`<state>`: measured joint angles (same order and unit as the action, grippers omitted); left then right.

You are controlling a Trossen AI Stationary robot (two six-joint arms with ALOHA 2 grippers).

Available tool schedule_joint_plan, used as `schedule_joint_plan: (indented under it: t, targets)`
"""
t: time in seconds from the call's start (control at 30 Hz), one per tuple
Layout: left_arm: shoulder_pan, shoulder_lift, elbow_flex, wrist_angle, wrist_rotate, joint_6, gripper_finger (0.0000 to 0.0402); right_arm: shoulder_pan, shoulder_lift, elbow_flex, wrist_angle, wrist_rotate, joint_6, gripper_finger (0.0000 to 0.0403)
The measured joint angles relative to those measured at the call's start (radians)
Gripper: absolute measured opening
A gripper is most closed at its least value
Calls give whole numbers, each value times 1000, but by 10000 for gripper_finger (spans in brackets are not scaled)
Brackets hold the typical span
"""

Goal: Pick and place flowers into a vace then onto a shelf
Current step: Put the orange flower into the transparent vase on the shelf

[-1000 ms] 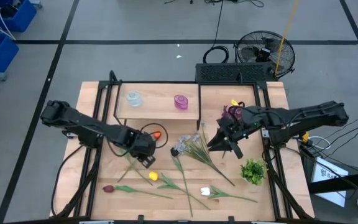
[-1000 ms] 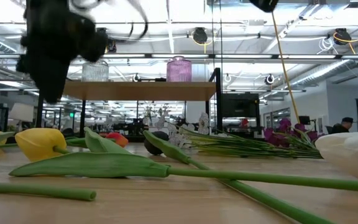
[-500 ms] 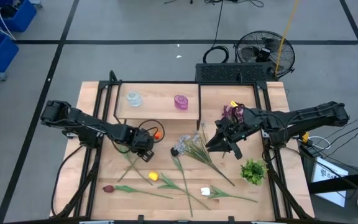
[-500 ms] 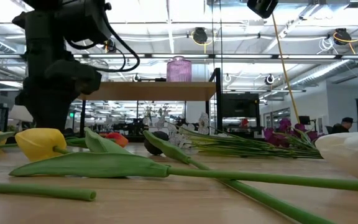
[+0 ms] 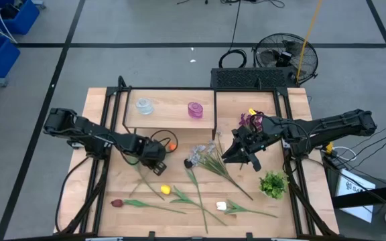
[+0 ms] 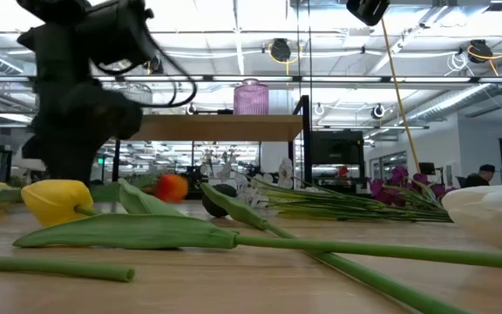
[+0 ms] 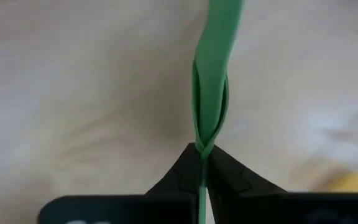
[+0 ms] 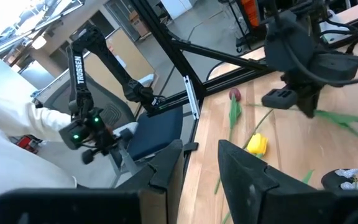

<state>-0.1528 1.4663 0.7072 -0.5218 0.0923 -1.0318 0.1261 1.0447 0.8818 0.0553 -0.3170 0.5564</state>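
The left gripper (image 5: 154, 163) sits low over the desk (image 5: 106, 201), left of centre, its fingers pressed together on the green stem of the orange flower (image 5: 169, 143), whose head lies just right of it, near the shelf (image 5: 169, 115). In the left wrist view the stem (image 7: 211, 106) runs straight out from between the closed fingertips. The right gripper (image 5: 238, 152) hovers right of centre with its fingers apart, holding nothing, beside the pale sprays (image 5: 210, 158). The yellow flower (image 5: 165, 190), dark red flower (image 5: 116, 203) and white flower (image 5: 222, 207) lie along the near side of the desk, the purple cluster (image 5: 250, 120) at the far right
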Motion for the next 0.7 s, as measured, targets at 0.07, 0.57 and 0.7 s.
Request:
schedule_joint_plan:
  t: [0.07,0.57,0.7]
  targets:
    - [-7,-5,30,34,64,-2,10,0,0,0,0,0,0,93]
    - [-192,-155,668,-303,-552,170,10,0,0,0,1,1,0,93]
    - [-211,-221,792,-351,-939,271,10,0,0,0,3,3,0,93]
